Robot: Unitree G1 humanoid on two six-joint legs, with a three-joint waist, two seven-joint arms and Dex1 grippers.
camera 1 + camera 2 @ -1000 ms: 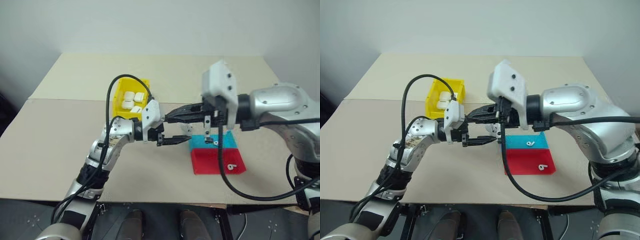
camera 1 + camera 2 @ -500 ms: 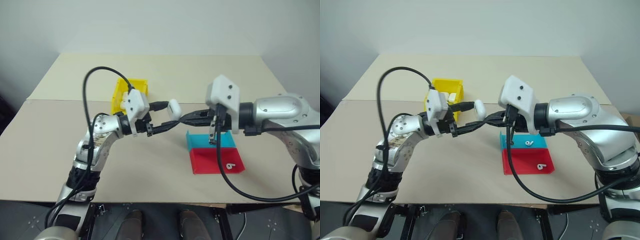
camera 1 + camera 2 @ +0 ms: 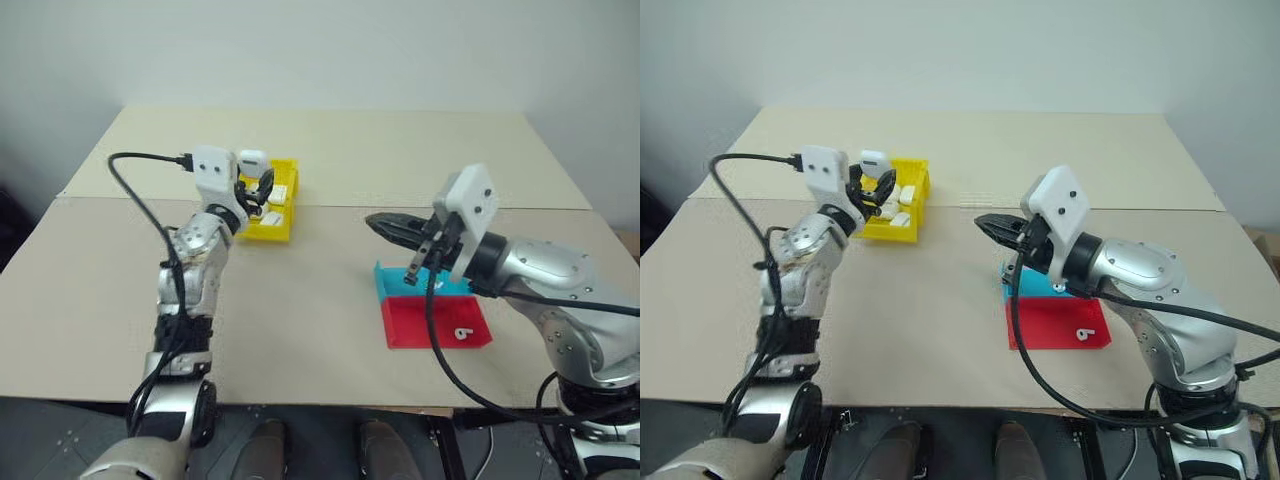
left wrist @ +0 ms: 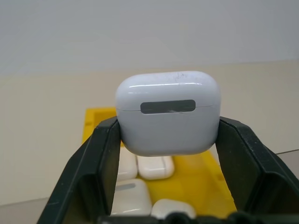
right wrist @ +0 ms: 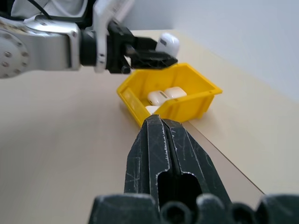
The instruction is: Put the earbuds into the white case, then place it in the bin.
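The white case [image 4: 168,119] has travelled from the middle of the table [image 3: 300,300], where both grippers met, to a spot above the yellow bin [image 3: 283,228], clamped lid-shut between the left gripper's [image 3: 254,172] fingers. Other cases [image 4: 155,166] lie in the bin below. The right gripper [image 3: 385,226] has pulled back with jaws closed and empty, hovering near the blue tray [image 3: 383,283] and red tray [image 3: 410,325], where an earbud [image 3: 462,333] lies.

Silver jointed arms; white wrist boxes; black cables; black two-fingered left claw [image 3: 252,180].

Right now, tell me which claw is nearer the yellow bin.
Left. The left claw holds a white case directly above the yellow bin; the right claw, shut, sits well off toward the blue tray.
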